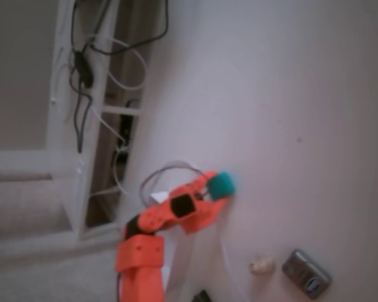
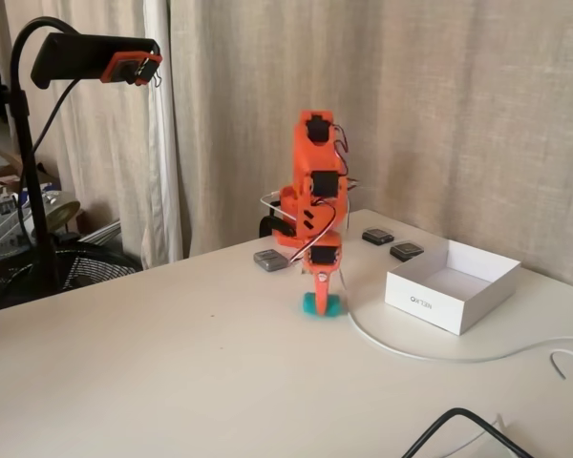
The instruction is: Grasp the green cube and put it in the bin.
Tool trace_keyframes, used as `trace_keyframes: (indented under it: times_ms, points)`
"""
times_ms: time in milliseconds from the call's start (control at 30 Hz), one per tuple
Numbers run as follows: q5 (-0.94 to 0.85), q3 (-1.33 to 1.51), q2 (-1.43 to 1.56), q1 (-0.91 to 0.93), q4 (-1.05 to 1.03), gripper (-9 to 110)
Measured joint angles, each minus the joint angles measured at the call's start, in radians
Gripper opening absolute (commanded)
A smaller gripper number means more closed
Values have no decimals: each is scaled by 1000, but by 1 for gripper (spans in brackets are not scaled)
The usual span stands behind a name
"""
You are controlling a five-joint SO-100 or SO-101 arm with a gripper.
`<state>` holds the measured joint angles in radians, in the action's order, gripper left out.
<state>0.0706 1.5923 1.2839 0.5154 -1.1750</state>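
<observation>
The cube [image 2: 323, 304] sits on the surface [image 2: 172, 363] toward the middle of the side-on fixed view, with the claw [image 2: 323, 286] coming straight down onto it. It's a small teal block with rounded corners and a matte skin, so my guess is it's light and fairly stiff, maybe a touch squashy, and not slippery; nothing fragile about it. The best hold is probably across two opposite flat faces, around mid-height, since the rounded corners would let it twist out if pinched on an edge. In the other fixed view the cube [image 1: 222, 184] shows right at the tip of the claw [image 1: 218, 190], touching it, but that picture is blurry and I honestly can't tell if the fingers are closed on it or just parked around it. It looks like the cube is resting on the surface, not lifted. Pose-wise the arm [image 2: 312, 191] is folded up tall over its base, with the last link pointing nearly vertical, wrist down. A white cable [image 2: 401, 351] curves along the surface just beside the cube, and it could snag on a sideways move. The bin [image 2: 451, 284] is off to the right in the side-on view, a bit further back, well apart from the cube, open top and empty as far as I can see. So the carry is a lift and a swing right.
</observation>
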Motion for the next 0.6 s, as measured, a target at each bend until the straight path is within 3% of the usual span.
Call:
trace_keyframes:
  times_ms: [433, 600]
  points:
    - [-114, -112, 181, -327, 86, -8]
    - [-235, -115, 268, -515, -41, -8]
